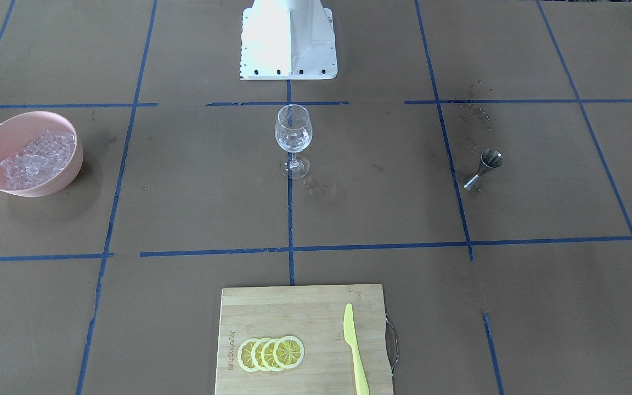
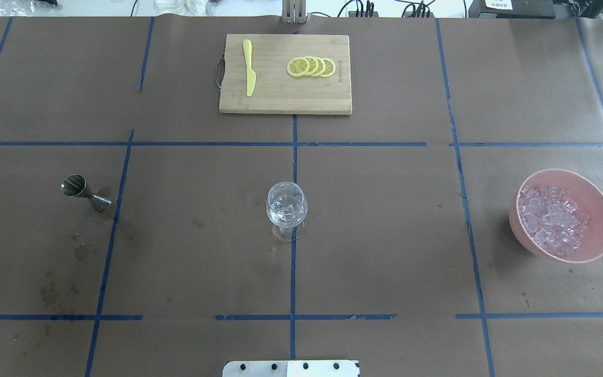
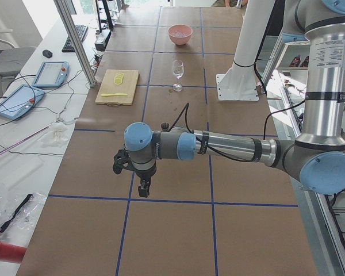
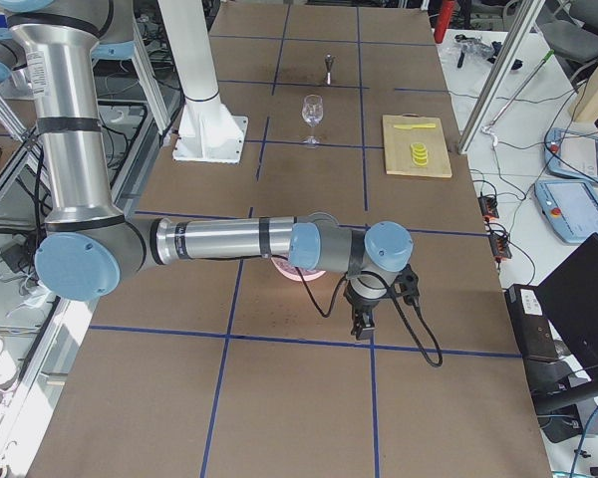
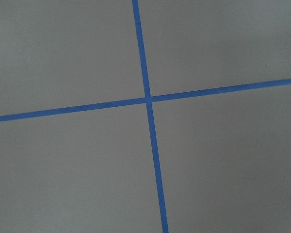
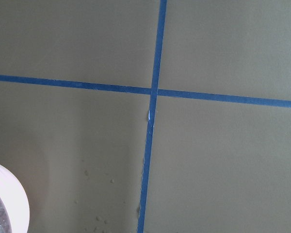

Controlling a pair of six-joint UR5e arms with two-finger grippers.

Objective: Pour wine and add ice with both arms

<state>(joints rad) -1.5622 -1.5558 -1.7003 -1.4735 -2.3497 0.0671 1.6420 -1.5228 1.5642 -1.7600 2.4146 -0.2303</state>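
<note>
A clear wine glass (image 1: 293, 137) stands at the table's middle, also in the overhead view (image 2: 287, 209). Clear glassy ice cubes show in its bowl; I cannot make out any wine. A pink bowl (image 1: 69, 164) full of ice (image 2: 551, 220) sits at the robot's right. A steel jigger (image 1: 485, 169) stands at its left. My left gripper (image 3: 142, 187) hangs over bare table past the jigger, fingers pointing down. My right gripper (image 4: 362, 324) hangs over bare table past the bowl. Both show only in the side views, so I cannot tell whether they are open or shut.
A wooden cutting board (image 1: 294, 307) with lemon slices (image 1: 271, 353) and a yellow knife (image 1: 355, 351) lies at the table's far edge. The white pedestal (image 1: 288, 41) stands behind the glass. Wet spots mark the paper near the jigger. The bowl's rim (image 6: 17, 189) shows in the right wrist view.
</note>
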